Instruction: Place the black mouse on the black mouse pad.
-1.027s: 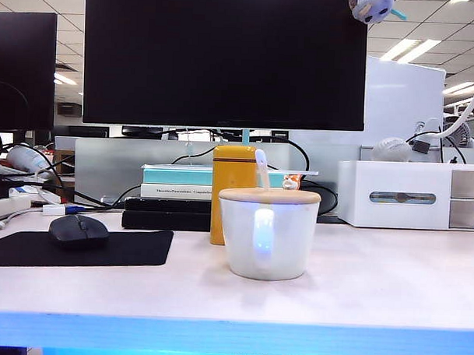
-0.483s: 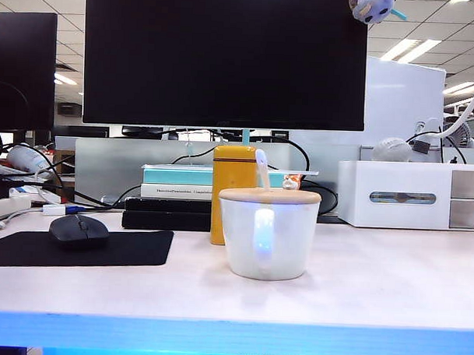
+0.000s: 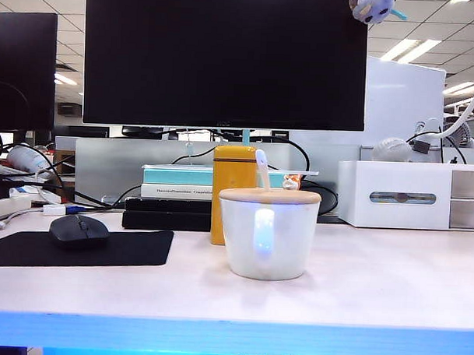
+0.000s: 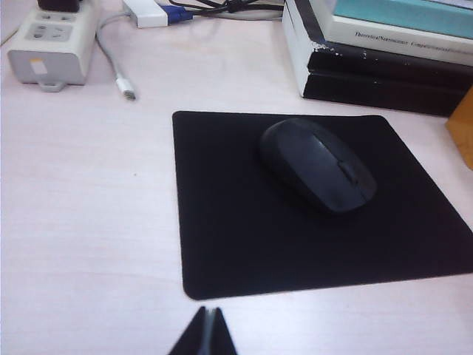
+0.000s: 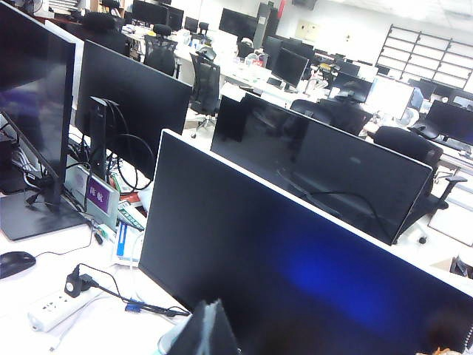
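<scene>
Black mouse [image 3: 79, 230] sits on the black mouse pad [image 3: 125, 249], fully within the pad's outline. In the left wrist view the black mouse [image 4: 318, 164] lies toward the pad's edge nearest the stacked books [image 4: 384, 52], its long axis diagonal to the pad's sides; the black mouse pad [image 4: 222, 214] lies flat on the pale worktop [image 4: 81, 222].

Left end effector [image 4: 206, 333]: only the dark fingertips show at the frame edge, pressed together into a single point, so the jaws are closed and hold nothing. It hangs above the worktop off the pad's edge farthest from the books, well apart from the mouse, camera pitched down at the pad.

Right end effector [image 5: 207, 329]: fingertips meet in a closed wedge, nothing between them. The arm is raised high with the wrist aimed level over the top of the large monitor [image 5: 310, 274], looking across the office behind.

Neither arm appears in the exterior view.

Other items relative to the mouse pad, exterior view: white mug [image 3: 266, 235] with wooden lid to its right on the worktop [image 3: 389, 284]; yellow canister [image 3: 232, 191] behind the mug; white drawer box [image 3: 411, 195] further right. Power strip [image 4: 50, 38] and a loose white cable end [image 4: 124, 87] lie beyond the pad's far corner in the left wrist view.
</scene>
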Tool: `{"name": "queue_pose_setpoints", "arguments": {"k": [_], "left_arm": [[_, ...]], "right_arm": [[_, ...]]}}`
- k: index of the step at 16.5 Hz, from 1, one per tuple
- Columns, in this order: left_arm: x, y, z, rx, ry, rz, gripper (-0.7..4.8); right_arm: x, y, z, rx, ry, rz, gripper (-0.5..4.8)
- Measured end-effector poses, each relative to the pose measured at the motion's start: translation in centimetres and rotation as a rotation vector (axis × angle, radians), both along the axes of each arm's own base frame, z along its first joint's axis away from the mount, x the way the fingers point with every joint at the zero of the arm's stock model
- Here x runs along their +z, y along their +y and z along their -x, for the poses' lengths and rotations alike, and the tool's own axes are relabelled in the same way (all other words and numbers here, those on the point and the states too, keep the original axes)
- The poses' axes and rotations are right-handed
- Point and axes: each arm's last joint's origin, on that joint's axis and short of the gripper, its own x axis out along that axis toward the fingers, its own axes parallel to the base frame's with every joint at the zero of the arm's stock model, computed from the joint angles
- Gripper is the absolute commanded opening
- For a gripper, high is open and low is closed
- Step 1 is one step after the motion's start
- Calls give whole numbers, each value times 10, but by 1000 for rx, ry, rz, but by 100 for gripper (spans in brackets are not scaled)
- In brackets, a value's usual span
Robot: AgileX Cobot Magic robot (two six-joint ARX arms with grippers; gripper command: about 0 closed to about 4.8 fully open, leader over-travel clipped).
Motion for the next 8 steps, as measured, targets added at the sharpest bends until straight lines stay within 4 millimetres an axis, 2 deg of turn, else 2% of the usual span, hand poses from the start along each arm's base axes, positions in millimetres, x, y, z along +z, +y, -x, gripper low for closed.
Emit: {"name": "queue_pose_setpoints", "arguments": {"k": [3, 6, 8], "left_arm": [[0, 0, 0, 0, 0, 0, -2], [0, 0, 0, 0, 0, 0, -2], [0, 0, 0, 0, 0, 0, -2]], "right_arm": [[-2, -7, 7, 0, 23, 22, -1], [-6, -23, 24, 0, 15, 15, -1], [-32, -31, 31, -9, -47, -44, -1]]}}
